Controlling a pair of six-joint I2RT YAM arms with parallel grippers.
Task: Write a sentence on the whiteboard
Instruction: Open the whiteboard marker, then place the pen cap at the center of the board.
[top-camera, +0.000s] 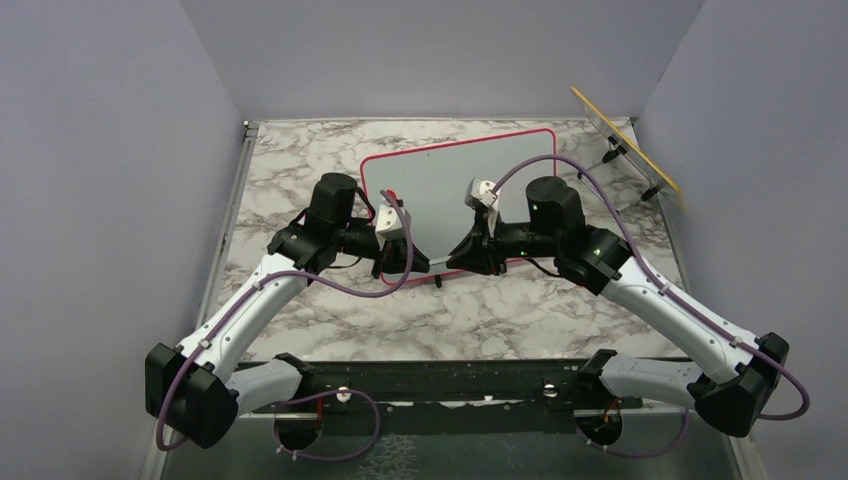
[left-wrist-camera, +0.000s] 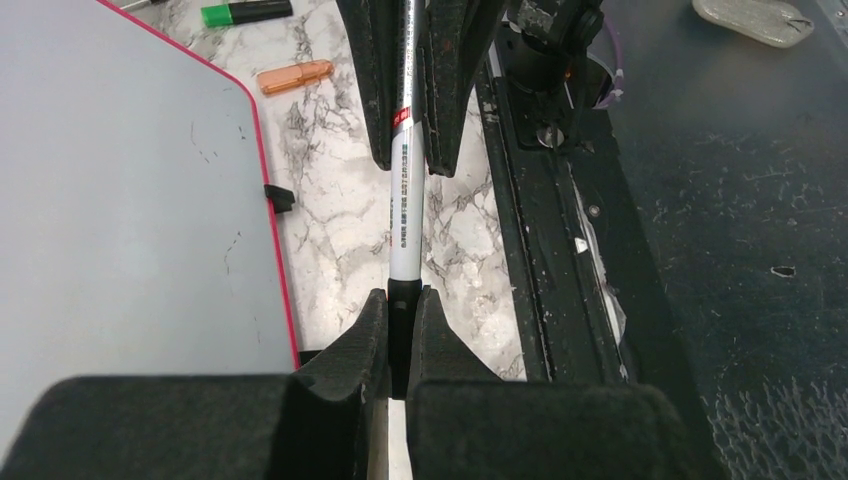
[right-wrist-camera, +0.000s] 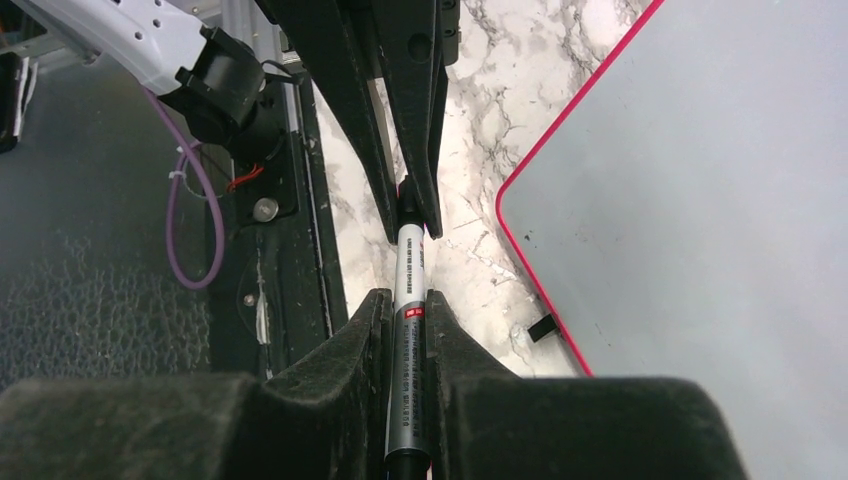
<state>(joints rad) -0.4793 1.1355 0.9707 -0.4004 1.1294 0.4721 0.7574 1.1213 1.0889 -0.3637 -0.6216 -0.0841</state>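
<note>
Black left gripper (left-wrist-camera: 400, 300) around slim cylindrical marker (left-wrist-camera: 405, 180)

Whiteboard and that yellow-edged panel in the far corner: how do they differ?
The whiteboard is the bigger one, with a pink-red frame; the panel is smaller, edged in yellow. The whiteboard lies on the table; the panel stands tilted on a wire stand by the right wall. Both are thin, flat boards.

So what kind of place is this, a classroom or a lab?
Most likely a robot test cell in a lab: plain lavender walls box in a marble-patterned table, two robot arms are bolted to a rail at its near edge, and the whiteboard lies on it.
</note>
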